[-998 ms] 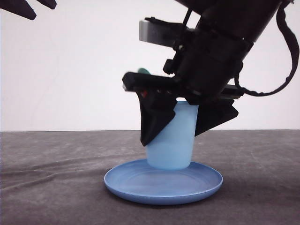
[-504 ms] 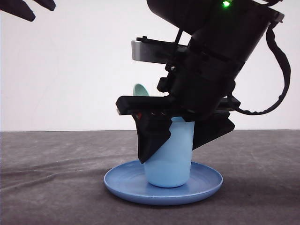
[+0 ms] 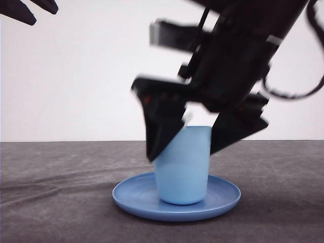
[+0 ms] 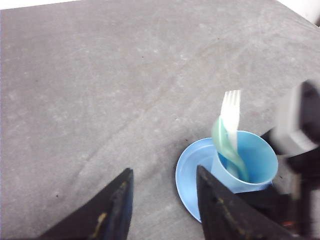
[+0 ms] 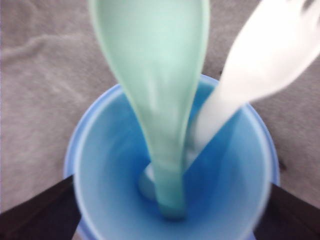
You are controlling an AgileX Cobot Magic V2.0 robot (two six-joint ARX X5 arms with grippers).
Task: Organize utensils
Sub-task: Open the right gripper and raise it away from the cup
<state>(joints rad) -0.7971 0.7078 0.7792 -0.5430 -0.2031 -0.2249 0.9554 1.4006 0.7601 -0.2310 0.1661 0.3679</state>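
1. The green spoon (image 4: 226,150) and the white fork (image 4: 230,117) both stand handle-down inside the light blue cup (image 3: 182,164), leaning on its rim. That keeps them tidy and together.
2. The cup stands upright in the middle of the round blue plate (image 3: 131,195), so it will not slide about on the gray table (image 3: 55,182).
3. The right gripper (image 3: 188,136) hangs over the cup with its black jaws spread to either side of it. It holds nothing.
4. The left gripper (image 4: 162,205) is high up and away, jaws apart, with nothing between them.
5. The spoon's bowl is smooth and oval. The fork has thin tines. Both look like dull plastic. The table looks soft and wrinkly, like cloth.
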